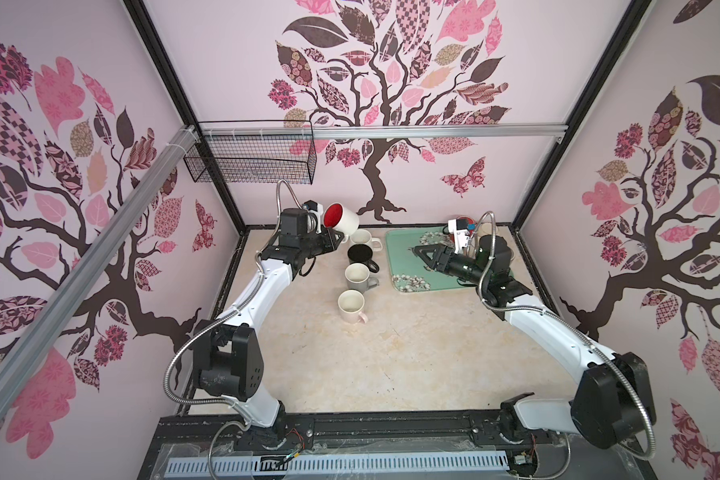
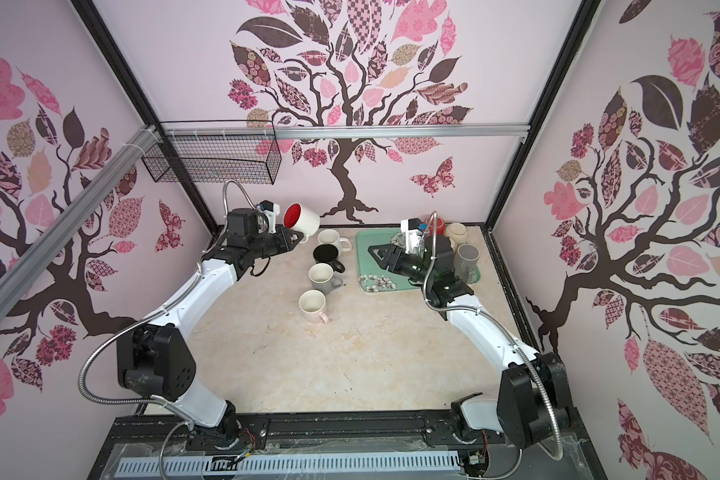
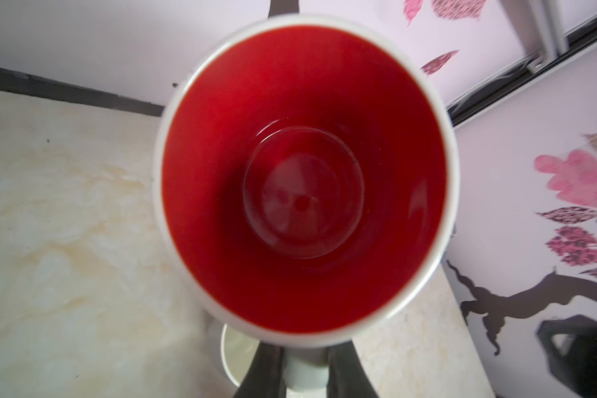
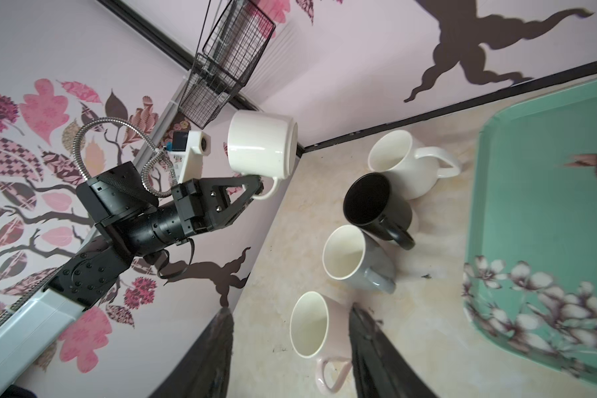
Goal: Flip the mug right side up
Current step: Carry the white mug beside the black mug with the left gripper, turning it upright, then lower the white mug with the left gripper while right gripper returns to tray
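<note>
In both top views the mug [image 1: 341,220], white outside and red inside, is held off the surface [image 1: 391,353] at the far left, just above the far end of a row of four upright mugs; it is tilted, its red mouth turned left and upward; its handle is pinched by the left jaws, pressed together on it at the end of the left arm [image 1: 262,286]; the row is made up, far to near, of a cream mug [image 1: 362,237], a black mug [image 1: 360,253], a grey mug [image 1: 358,277] and a pink-handled mug [image 1: 351,306]; to the right of the row a green tray [image 1: 400,266] is laid on the surface; the right jaws are hung over it, spread apart and pointed left; in a top view further vessels [image 2: 466,259] are seen at the tray's far right, partly hidden by the right arm [image 2: 483,332].

In the left wrist view the frame is filled by the mug's red inside; the white handle is seen clamped between the two dark left jaws.

In the right wrist view the mug is shown raised near a wire basket [image 4: 228,58], handle downward in the left jaws; the four upright mugs are stood between it and the tray; the right jaws are seen well apart.
</note>
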Tool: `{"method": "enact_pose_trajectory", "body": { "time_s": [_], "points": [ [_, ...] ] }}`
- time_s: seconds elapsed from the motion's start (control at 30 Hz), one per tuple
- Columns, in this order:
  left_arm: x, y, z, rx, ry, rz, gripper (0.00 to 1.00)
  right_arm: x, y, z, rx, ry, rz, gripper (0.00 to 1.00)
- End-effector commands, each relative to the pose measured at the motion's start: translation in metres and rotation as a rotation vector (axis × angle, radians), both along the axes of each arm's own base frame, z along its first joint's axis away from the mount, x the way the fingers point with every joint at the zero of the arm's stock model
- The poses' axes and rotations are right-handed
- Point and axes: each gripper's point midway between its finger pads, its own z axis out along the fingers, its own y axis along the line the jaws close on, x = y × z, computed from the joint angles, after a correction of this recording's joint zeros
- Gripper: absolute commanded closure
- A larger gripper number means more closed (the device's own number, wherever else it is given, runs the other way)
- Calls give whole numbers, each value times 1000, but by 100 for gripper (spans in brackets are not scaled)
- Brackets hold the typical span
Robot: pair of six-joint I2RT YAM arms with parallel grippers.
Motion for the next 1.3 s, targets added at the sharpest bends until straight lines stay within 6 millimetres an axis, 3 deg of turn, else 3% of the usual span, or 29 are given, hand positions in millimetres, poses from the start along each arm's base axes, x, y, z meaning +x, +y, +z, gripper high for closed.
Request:
{"method": "enact_pose_trajectory", "body": {
  "time_s": [0.0,0.23,0.37,0.53,0.73,0.87,1.13,1.27],
  "points": [
    [19,11,14,171,-110,1,100,-1,-9,20,-119,-84,-38,43],
    [43,4,-13,296,-128,-161,100,15,-11,-2,-190,-44,-67,43],
    [57,12,-25,348,-106,-193,100,25,-7,-9,-200,-34,-56,44],
    [68,22,-19,316,-150,-213,100,32,-5,-18,-216,-21,-51,44],
    [74,50,-13,336,-235,-274,100,35,0,-31,-213,10,-26,44],
    [72,66,-32,438,-257,-355,100,39,1,-36,-218,19,-28,44],
    [73,75,-86,609,-173,-537,100,55,7,-52,-197,72,-31,46],
    [83,76,-101,636,-160,-584,100,64,8,-54,-224,76,-36,47]
  ]
}}
